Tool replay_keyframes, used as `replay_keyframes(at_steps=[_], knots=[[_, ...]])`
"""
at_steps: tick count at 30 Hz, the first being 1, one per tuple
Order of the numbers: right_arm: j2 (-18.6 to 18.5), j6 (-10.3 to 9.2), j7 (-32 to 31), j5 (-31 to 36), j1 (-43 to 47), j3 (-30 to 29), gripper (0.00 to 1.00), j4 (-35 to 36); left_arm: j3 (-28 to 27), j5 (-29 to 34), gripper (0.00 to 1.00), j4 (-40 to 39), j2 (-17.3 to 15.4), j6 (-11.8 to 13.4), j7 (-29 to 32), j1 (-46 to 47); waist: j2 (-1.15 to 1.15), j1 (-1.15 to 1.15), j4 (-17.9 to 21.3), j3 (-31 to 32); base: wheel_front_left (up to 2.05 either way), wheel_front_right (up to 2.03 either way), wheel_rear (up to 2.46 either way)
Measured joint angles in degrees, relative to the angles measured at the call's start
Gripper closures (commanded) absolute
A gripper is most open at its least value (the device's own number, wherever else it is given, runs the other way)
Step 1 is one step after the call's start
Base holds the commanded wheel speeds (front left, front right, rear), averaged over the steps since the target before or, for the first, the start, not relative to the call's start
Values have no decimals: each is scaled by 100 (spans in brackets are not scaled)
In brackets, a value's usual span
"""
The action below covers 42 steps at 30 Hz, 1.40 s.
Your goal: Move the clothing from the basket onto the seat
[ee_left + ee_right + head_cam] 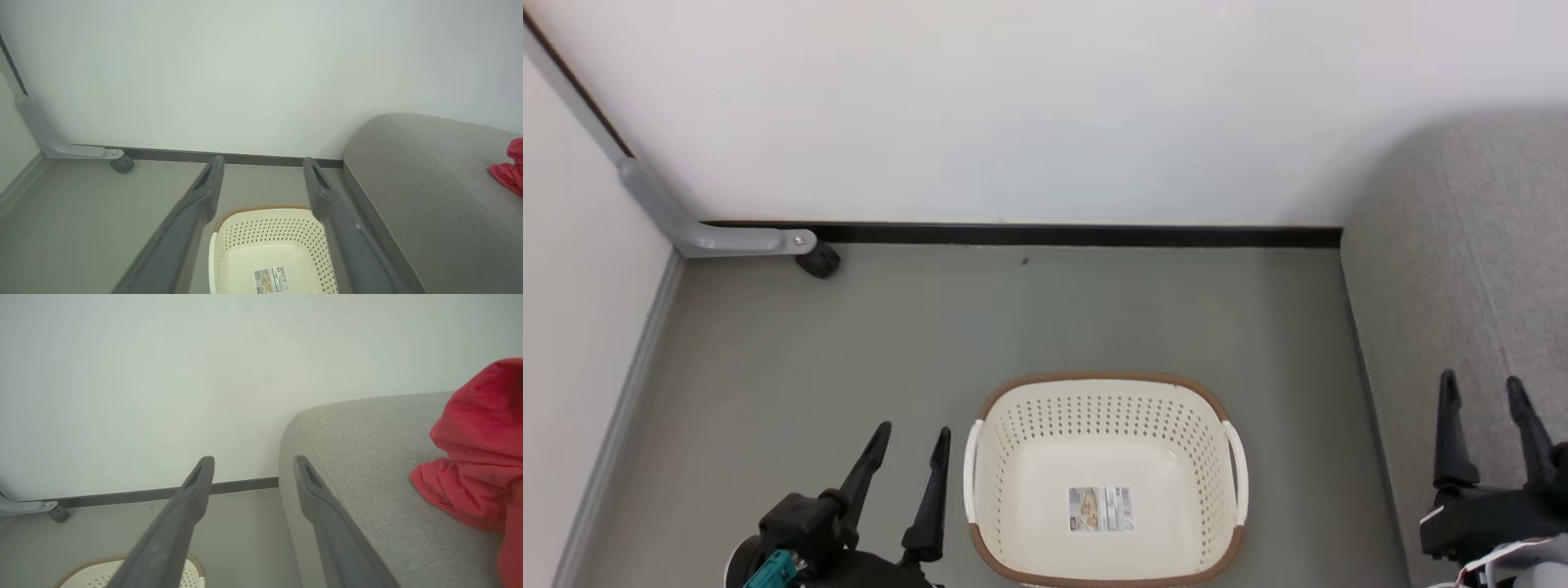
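The cream basket [1233,457] with a brown rim stands on the floor, and nothing but a label sticker [1101,508] shows inside it. Red clothing [478,457] lies heaped on the grey seat [367,465]; a bit of the clothing [508,169] also shows on the seat [429,183] in the left wrist view. My left gripper [913,434] is open just left of the basket [229,232], holding nothing. My right gripper [1482,388] is open over the seat's [1445,269] front edge, empty. In its own view the right gripper [253,465] is left of the clothing.
A white wall [1013,106] with a dark baseboard [1054,235] closes the back. A grey metal leg [719,238] with a black caster [818,261] stands at the back left corner. Grey floor [890,343] lies around the basket.
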<state>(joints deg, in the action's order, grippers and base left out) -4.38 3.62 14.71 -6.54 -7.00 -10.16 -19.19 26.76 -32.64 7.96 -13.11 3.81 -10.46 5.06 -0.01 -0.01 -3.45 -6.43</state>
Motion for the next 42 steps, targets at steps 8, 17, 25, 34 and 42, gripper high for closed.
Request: replay_keyframes(at_steps=[8, 17, 25, 34, 42], knots=[[97, 43, -1, 0, 330, 213, 0, -40, -131, -10, 0, 231, -11, 80, -83, -283, 0, 0, -324, 496, 0, 0, 0], [177, 80, -1, 0, 561, 568, 0, 10, -352, -53, 0, 280, -69, 132, -178, -570, 0, 0, -459, 872, 0, 0, 0], [179, 144, -1, 0, 638, 934, 0, 26, -439, -52, 0, 318, -68, 172, -233, -576, 0, 1, -413, 927, 0, 0, 0], [188, 192, -1, 0, 647, 1356, 0, 32, -599, -55, 0, 369, -78, 179, -283, -764, 1, 1, -246, 937, 0, 0, 0], [186, 186, -1, -111, 647, 1547, 0, 33, -621, -56, 0, 363, -77, 176, -326, -764, 1, 1, 19, 901, 0, 0, 0]])
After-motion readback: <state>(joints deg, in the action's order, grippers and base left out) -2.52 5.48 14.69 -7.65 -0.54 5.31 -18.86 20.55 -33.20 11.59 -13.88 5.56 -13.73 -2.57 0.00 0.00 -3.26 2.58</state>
